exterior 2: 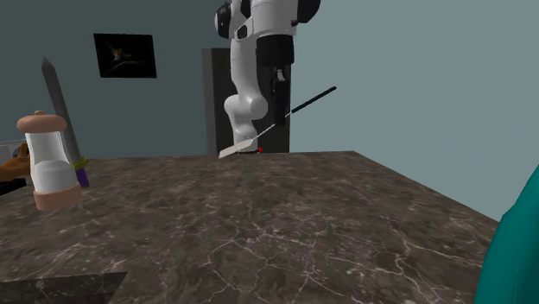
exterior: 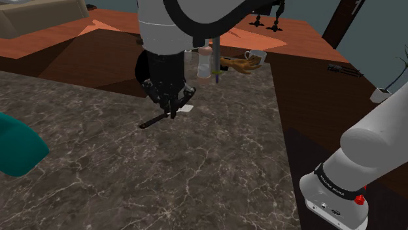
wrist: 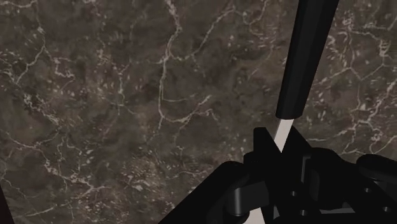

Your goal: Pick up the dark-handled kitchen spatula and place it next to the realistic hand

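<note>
My gripper (exterior: pixel 173 111) is shut on the thin pale shaft of the spatula (exterior: pixel 157 120) and holds it above the dark marble counter (exterior: pixel 131 176). In the second exterior view the spatula (exterior 2: pixel 298 109) hangs tilted in the gripper (exterior 2: pixel 281 105), black handle up toward that view's right and pale blade (exterior 2: pixel 235 149) down toward its left. In the wrist view the black handle (wrist: pixel 306 57) runs away from the closed fingers (wrist: pixel 262 147). The brown realistic hand (exterior: pixel 242 64) lies near the counter's far edge, beyond the gripper.
A white grinder with tan ends (exterior: pixel 205 65) (exterior 2: pixel 50 160) and an upright knife (exterior 2: pixel 62 108) stand beside the hand. A white mug (exterior: pixel 255 55) sits behind them. A teal object (exterior: pixel 16 149) (exterior 2: pixel 520 242) lies at the shoulder view's left. The stand (exterior: pixel 333 193) is at lower right.
</note>
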Controlling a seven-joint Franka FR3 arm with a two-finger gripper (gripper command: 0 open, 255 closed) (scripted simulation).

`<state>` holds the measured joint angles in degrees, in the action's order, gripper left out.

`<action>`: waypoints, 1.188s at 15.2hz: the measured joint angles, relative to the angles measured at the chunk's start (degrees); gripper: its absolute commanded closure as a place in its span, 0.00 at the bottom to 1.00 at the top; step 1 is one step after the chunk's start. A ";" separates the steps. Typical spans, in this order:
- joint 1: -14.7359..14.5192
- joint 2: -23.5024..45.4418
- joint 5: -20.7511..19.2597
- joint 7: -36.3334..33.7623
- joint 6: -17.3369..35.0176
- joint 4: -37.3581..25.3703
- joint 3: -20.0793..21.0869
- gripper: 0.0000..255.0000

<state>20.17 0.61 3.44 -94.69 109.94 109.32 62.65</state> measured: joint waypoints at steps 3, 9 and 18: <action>1.16 -3.77 3.40 3.50 -1.03 1.13 -1.31 1.00; 1.80 -16.72 13.47 18.28 -2.71 9.64 -11.32 1.00; 2.52 -25.48 15.83 33.92 -4.78 18.34 -24.25 1.00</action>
<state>22.69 -24.88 19.27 -60.76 105.16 127.65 38.41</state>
